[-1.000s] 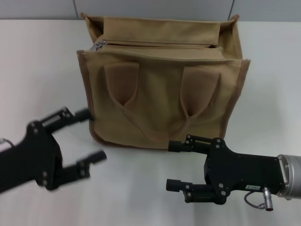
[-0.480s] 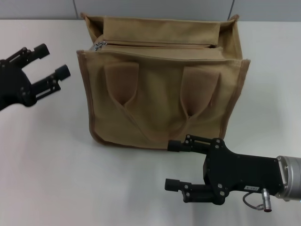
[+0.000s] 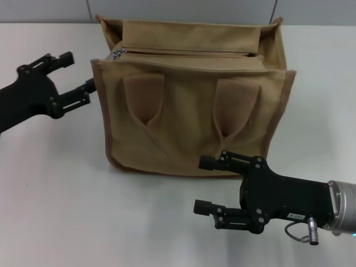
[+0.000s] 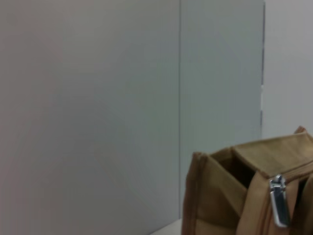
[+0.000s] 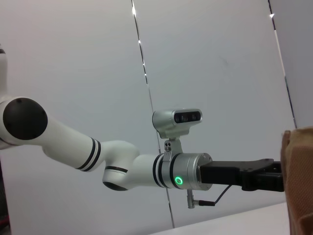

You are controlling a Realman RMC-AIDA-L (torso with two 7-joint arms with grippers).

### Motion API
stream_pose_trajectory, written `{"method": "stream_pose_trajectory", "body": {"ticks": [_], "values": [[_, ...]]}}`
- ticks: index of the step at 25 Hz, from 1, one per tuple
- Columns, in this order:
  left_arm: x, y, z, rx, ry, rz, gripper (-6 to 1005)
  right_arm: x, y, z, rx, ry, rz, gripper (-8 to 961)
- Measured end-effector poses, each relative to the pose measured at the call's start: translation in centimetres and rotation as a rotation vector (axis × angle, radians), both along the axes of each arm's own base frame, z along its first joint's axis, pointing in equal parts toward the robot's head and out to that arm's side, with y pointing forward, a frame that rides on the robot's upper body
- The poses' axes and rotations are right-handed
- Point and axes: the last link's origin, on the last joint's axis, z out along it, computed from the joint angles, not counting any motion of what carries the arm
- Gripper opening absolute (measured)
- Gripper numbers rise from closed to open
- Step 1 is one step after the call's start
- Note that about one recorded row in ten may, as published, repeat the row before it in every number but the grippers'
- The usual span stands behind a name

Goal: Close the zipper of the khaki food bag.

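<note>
Left tool [image 3: 78, 72], fingers spread, hovers beside the khaki food bag [image 3: 192, 111] near the zipper [image 3: 186, 52] pull; right tool [image 3: 208, 186] open, in front.

Table: white, matte top [image 3: 50, 183] filling the head view from 3 through 6 to 9 o'clock.
Wall: pale grey panels [image 3: 183, 10] at 12 o'clock, split by thin vertical seams.
</note>
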Motion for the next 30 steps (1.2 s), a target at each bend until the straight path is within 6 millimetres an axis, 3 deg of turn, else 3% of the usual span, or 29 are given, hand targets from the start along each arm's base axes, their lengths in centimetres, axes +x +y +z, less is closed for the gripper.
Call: {"method": "stream_pose_trajectory", "body": {"ticks": [6,15,24,30], "values": [[1.2,0.8,-0.4,0.008,-0.038,-0.024,773,-0.1,0.1,0.0,0.004,0.007,-0.007,761],[1.1,1.7,0.0,0.075,-0.111,0.028,772,-0.2,0.2,-0.1,0.009,0.012,-0.017,761],[0.9,0.9,-1.2,0.041,-0.073,-0.001,770,-0.4,0.7,-0.3,0.017,0.005,-0.028,761],[0.8,-0.5,0.1,0.015,-0.017,-0.049,769,-0.3,0.9,-0.3,0.028,0.008,-0.041,761]]}}
